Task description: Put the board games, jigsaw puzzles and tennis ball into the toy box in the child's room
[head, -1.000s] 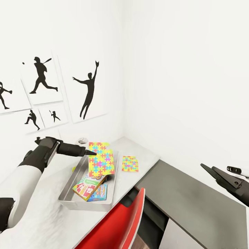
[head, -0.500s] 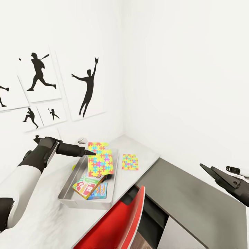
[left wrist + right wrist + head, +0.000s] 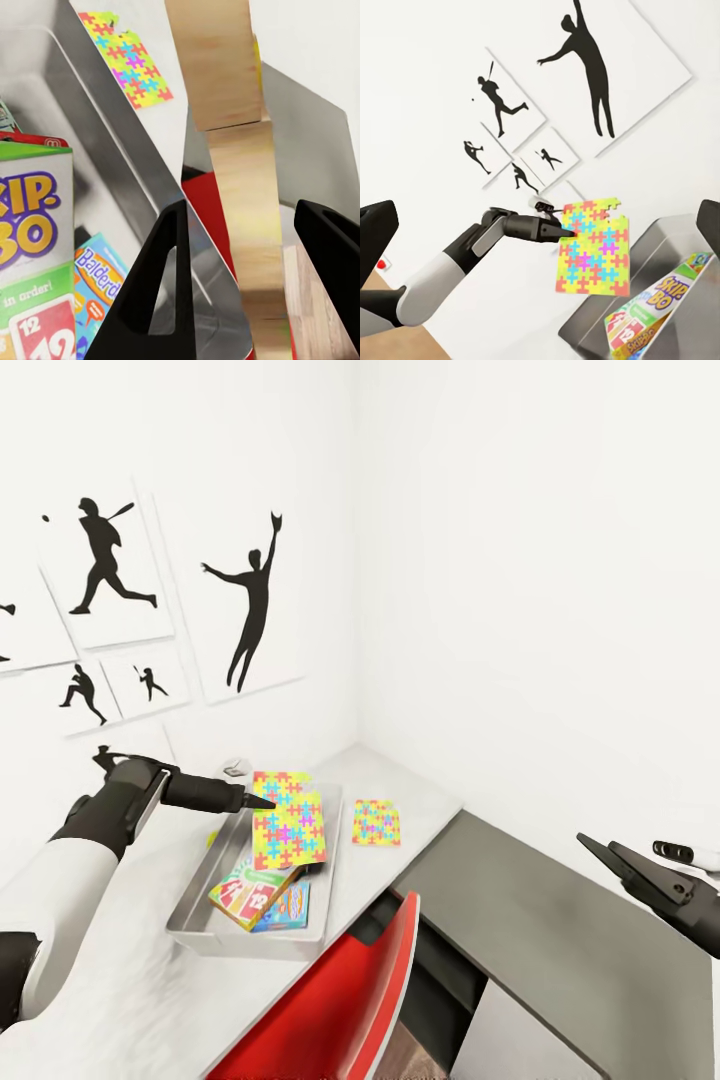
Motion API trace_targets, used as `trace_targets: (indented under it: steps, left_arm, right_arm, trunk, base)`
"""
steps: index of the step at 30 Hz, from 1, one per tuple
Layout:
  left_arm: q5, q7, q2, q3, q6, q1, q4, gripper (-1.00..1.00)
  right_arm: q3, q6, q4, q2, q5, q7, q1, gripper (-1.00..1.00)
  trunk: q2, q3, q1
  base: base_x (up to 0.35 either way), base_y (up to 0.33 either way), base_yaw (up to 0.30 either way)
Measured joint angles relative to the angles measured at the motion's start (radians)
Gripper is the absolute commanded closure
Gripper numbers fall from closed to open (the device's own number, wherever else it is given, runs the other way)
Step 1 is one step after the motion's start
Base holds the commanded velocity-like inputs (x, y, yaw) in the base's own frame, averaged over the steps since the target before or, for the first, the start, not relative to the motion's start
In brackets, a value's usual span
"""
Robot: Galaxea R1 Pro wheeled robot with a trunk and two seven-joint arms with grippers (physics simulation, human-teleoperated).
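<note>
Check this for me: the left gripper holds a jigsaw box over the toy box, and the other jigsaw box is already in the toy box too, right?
Not quite. The left gripper does hold a jigsaw box over the toy box, but the head view shows the other jigsaw box lying on the table, beside the toy box.

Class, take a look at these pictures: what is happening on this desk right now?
The robot's left gripper holds a jigsaw puzzle box by its edge above the grey toy box. In the bin lie the SKIP-BO game and a blue game box. A second puzzle box lies flat on the table beside the bin. The right gripper hangs open and empty off to the side.
</note>
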Motion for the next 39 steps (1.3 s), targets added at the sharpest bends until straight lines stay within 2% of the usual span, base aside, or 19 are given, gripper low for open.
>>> trace_targets:
  steps: [39]
  left_arm:
    - [-0.001, 0.0, 0.007, 0.001, -0.003, 0.0, 0.0, 1.0]
  right_arm:
    - [-0.001, -0.001, 0.002, 0.001, 0.0, 0.001, 0.0, -1.0]
  trunk:
    - [0.0, -0.059, 0.0]
  base:
    - [0.0, 0.0, 0.0]
